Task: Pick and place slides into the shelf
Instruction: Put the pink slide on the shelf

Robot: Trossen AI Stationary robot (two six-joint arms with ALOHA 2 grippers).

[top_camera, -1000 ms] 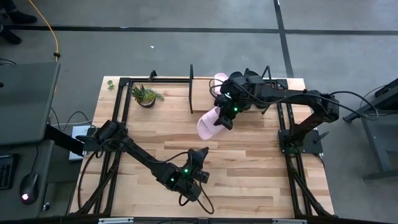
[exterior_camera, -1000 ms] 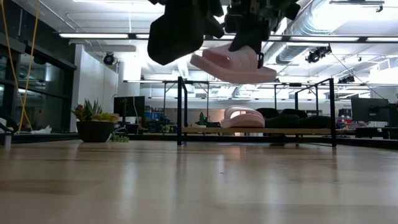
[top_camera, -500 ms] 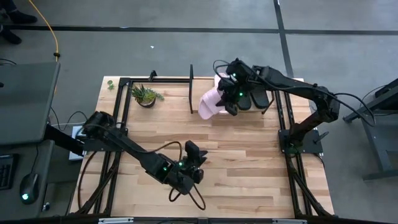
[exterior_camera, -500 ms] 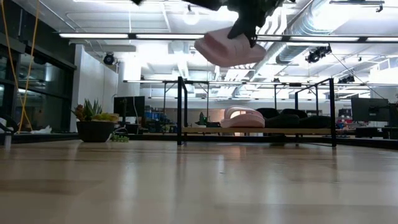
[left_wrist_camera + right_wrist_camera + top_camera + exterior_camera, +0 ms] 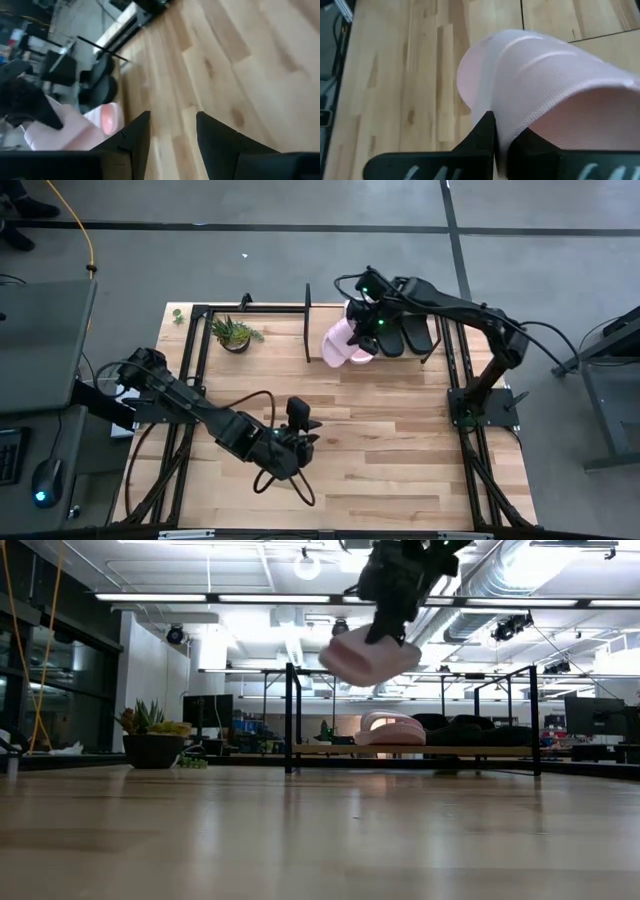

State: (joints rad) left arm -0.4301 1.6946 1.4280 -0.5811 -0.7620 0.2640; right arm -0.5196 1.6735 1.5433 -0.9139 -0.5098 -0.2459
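Observation:
My right gripper [image 5: 372, 332] is shut on a pale pink slide [image 5: 343, 345], held in the air just before the shelf [image 5: 308, 320] at the table's far edge. In the low view the slide [image 5: 368, 655] hangs above the shelf's wooden board [image 5: 330, 750]. On that board rest another pink slide [image 5: 388, 728] and two black slides [image 5: 470, 732], soles down. My left gripper [image 5: 300, 418] hovers open over the table's middle and touches nothing. My right gripper pinches the pink slide's wide strap at its edge [image 5: 506, 112] between its two fingers [image 5: 482, 132], coming from above. The slide is lifted clear of the table and the shelf and hangs tilted below the fingers.
A potted plant [image 5: 235, 335] stands at the far left of the table, left of the shelf. A black frame [image 5: 455, 395] runs along the table's edges. Bare wood [image 5: 400, 440] lies between the two arms.
My right gripper has carried the pink slide from over the table's middle toward the far edge, up to the shelf's front, and the slide has turned in the hold. My left gripper has drawn back a little toward the table's left.

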